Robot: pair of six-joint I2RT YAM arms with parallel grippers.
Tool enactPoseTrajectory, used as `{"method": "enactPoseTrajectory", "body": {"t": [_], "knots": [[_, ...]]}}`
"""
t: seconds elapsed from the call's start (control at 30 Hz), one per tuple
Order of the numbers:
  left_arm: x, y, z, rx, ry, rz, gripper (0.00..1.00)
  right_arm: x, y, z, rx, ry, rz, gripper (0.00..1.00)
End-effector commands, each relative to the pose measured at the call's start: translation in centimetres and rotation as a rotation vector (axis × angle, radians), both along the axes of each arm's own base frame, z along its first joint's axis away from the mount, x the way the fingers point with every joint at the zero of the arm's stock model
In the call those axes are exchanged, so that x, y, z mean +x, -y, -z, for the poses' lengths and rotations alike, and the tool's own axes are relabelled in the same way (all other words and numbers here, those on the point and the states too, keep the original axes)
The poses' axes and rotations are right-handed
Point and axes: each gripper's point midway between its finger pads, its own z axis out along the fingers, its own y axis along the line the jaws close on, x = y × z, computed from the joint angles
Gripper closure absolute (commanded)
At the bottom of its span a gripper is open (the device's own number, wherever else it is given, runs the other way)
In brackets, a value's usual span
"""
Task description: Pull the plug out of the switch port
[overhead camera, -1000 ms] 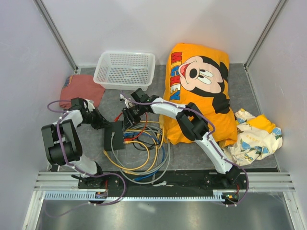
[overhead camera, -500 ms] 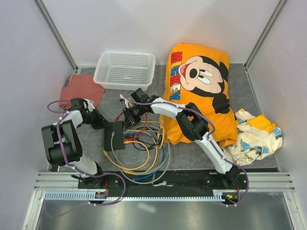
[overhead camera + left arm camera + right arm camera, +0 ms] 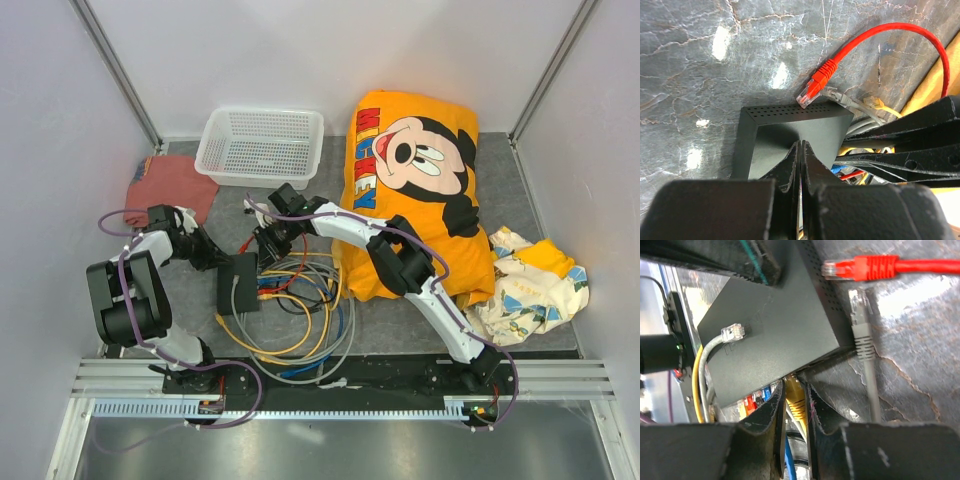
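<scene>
Yellow plug (image 3: pixel 795 404) at the switch (image 3: pixel 775 325), in right end effector's (image 3: pixel 795 389) narrow grip

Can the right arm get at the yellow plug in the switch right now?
Likely yes. The right gripper sits at the port side of the switch with its fingers closed around the yellow plug; nothing stands between them, though neighbouring plugs crowd close.

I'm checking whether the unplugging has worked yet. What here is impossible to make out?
Right wrist view: the sockets of the switch are hidden under its edge and behind the right tool, so it is unclear whether the yellow plug is seated.
Top view: the yellow plug is too small to tell whether it is seated.
Left wrist view: the shut left tool covers the switch's near end.
</scene>
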Motion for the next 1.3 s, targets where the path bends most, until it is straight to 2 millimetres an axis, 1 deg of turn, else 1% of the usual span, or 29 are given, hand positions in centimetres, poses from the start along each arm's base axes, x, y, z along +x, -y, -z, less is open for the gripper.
{"method": "enactPoseTrajectory", "body": {"t": [0.0,0.07,0.1,0.2,0.23,0.27,0.37,0.4,0.43,0.47,0.5,0.53,0.57,0.6,0.67,0.7,0.73,0.77,0.83,0.87,0.93,0.97,1.0,1.03,1.07,1.13,1.17,1.23,1.27], "knots": [[-1.3,-1.2,1.7,0.088,-0.060,-0.028,0.98,-0.9,1.5,2.5,-0.070,0.031,-0.088,1.00],[-1.4,-1.3,1.7,0.092,-0.059,-0.028,0.99,-0.5,1.6,2.4,-0.066,0.038,-0.092,1.00],[-1.4,-1.2,1.7,0.094,-0.058,-0.027,0.99,-0.2,1.8,2.9,-0.065,0.053,-0.107,1.00],[-1.4,-1.2,1.7,0.092,-0.053,-0.027,0.98,-0.4,2.8,3.7,-0.091,0.043,-0.123,1.00],[-1.5,-1.2,1.7,0.092,-0.054,-0.028,0.98,-0.8,3.4,4.3,-0.105,0.020,-0.123,1.00],[-1.5,-1.1,1.7,0.084,-0.054,-0.028,0.99,-1.8,4.4,5.3,-0.132,-0.022,-0.126,1.00],[-1.3,-1.0,1.5,0.077,-0.048,-0.028,0.98,-3.3,5.8,5.9,-0.145,-0.103,-0.130,1.00],[-1.2,-1.0,1.4,0.079,-0.044,-0.027,0.98,-3.3,5.9,5.8,-0.146,-0.106,-0.126,1.00],[-1.1,-1.1,1.4,0.079,-0.040,-0.027,0.98,-2.9,5.9,5.9,-0.149,-0.107,-0.110,1.00],[-1.1,-1.0,1.3,0.077,-0.036,-0.025,0.99,-2.0,5.5,5.3,-0.131,-0.092,-0.098,1.00],[-1.2,-1.0,1.4,0.077,-0.035,-0.025,0.99,-1.0,5.6,5.6,-0.129,-0.097,-0.074,1.00],[-1.3,-0.9,1.3,0.076,-0.034,-0.024,0.98,0.1,5.3,5.5,-0.127,-0.068,-0.055,1.00],[-1.4,-0.9,1.4,0.075,-0.035,-0.023,0.98,1.4,4.7,4.7,-0.108,-0.024,-0.045,1.00],[-1.5,-0.8,1.4,0.076,-0.034,-0.021,0.98,2.2,4.7,4.7,-0.108,0.002,-0.036,1.00],[-1.5,-0.9,1.2,0.078,-0.029,-0.023,0.98,3.3,4.2,3.8,-0.090,0.049,-0.034,1.00],[-1.5,-0.8,1.2,0.079,-0.025,-0.021,0.98,3.4,4.0,3.4,-0.081,0.058,-0.037,1.00],[-1.5,-0.8,1.1,0.077,-0.023,-0.021,0.99,3.1,4.0,2.7,-0.059,0.050,-0.051,1.00],[-1.5,-0.8,1.1,0.077,-0.022,-0.021,0.99,3.1,3.8,1.6,-0.042,0.062,-0.052,1.00],[-1.4,-0.9,1.1,0.077,-0.019,-0.022,0.98,3.2,3.7,0.3,-0.017,0.075,-0.059,1.00],[-1.4,-0.8,1.1,0.075,-0.019,-0.023,0.98,3.4,3.5,-1.4,0.012,0.096,-0.059,1.00],[-1.2,-0.8,0.9,0.072,-0.014,-0.023,0.98,3.8,3.1,-3.8,0.057,0.126,-0.063,1.00],[-1.2,-0.8,0.9,0.071,-0.014,-0.023,0.98,4.2,2.9,-6.1,0.093,0.165,-0.061,1.00],[-1.1,-0.7,0.8,0.068,-0.009,-0.021,0.98,4.3,2.8,-7.5,0.117,0.190,-0.066,1.00],[-1.1,-0.8,0.7,0.070,-0.007,-0.025,0.98,4.3,2.7,-9.9,0.154,0.229,-0.075,1.00],[-1.0,-0.8,0.7,0.071,-0.003,-0.025,0.98,4.8,2.6,-11.2,0.173,0.277,-0.080,1.00],[-1.1,-0.7,0.6,0.067,-0.001,-0.025,0.98,5.4,2.4,-14.6,0.213,0.372,-0.078,1.00],[-1.1,-0.7,0.5,0.067,0.006,-0.024,0.98,6.1,2.5,-15.5,0.215,0.435,-0.077,1.00],[-1.0,-0.6,0.3,0.066,0.015,-0.023,0.98,7.1,2.4,-18.3,0.241,0.545,-0.072,1.00],[-0.8,-0.6,0.1,0.067,0.023,-0.024,0.98,7.9,2.6,-19.0,0.234,0.594,-0.062,1.00]]}}
